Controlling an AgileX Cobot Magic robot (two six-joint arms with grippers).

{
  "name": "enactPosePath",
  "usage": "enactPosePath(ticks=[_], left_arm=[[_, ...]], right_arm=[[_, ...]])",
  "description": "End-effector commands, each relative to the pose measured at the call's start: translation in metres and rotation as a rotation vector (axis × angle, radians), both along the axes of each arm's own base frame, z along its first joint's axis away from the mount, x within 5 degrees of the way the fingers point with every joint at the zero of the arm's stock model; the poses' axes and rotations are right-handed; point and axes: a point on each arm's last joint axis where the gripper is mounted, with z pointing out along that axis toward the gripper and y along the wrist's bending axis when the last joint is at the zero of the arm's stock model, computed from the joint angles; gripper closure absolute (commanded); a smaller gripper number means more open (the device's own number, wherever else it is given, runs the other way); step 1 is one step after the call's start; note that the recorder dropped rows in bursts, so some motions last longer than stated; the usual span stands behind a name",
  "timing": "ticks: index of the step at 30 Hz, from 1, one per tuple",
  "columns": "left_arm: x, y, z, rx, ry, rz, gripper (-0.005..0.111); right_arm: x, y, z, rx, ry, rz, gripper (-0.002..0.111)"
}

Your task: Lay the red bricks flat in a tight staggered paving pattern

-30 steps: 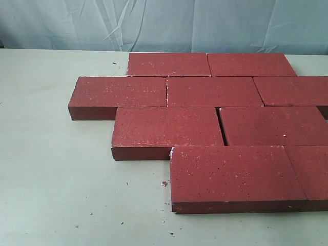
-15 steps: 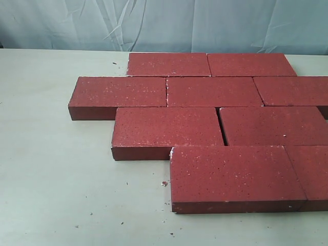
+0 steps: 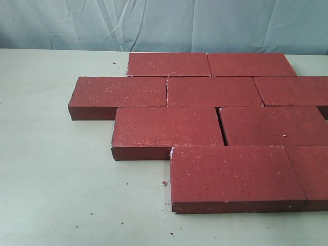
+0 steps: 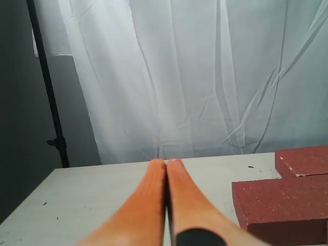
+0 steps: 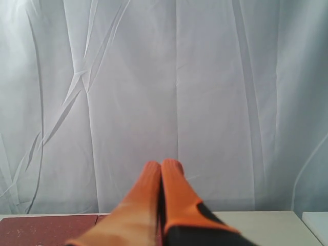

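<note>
Across the table [image 3: 51,179] from 12 to 4 o'clock, the red bricks [image 3: 215,92] lie flat in four staggered rows. Both the left gripper [image 4: 166,163] and the right gripper [image 5: 161,164] are pinched closed — empty.

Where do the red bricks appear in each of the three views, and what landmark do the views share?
Exterior view: the red bricks fill the centre and right in four staggered rows, cut off by the right edge.
Left wrist view: the red bricks sit in the lower right corner; only two show.
Right wrist view: the red bricks show only as a thin strip at the bottom left.
Shared landmark: the white curtain at the back, seen in all three.
</note>
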Motion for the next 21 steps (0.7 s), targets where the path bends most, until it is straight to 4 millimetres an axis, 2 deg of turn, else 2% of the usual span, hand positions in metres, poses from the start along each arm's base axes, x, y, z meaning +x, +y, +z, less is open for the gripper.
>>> enactPosePath(ticks=[1, 11, 21], left_arm=[[-0.002, 0.000, -0.014, -0.007, -0.002, 0.001, 0.107], [0.003, 0.000, -0.047, -0.009, 0.098, 0.002, 0.107], [0.003, 0.000, -0.052, -0.011, 0.148, 0.005, 0.107]], right_arm=[[0.000, 0.000, -0.001, 0.000, -0.004, -0.005, 0.109], [0.000, 0.000, -0.001, 0.000, -0.004, -0.005, 0.109], [0.000, 0.000, -0.001, 0.001, -0.004, -0.005, 0.109]])
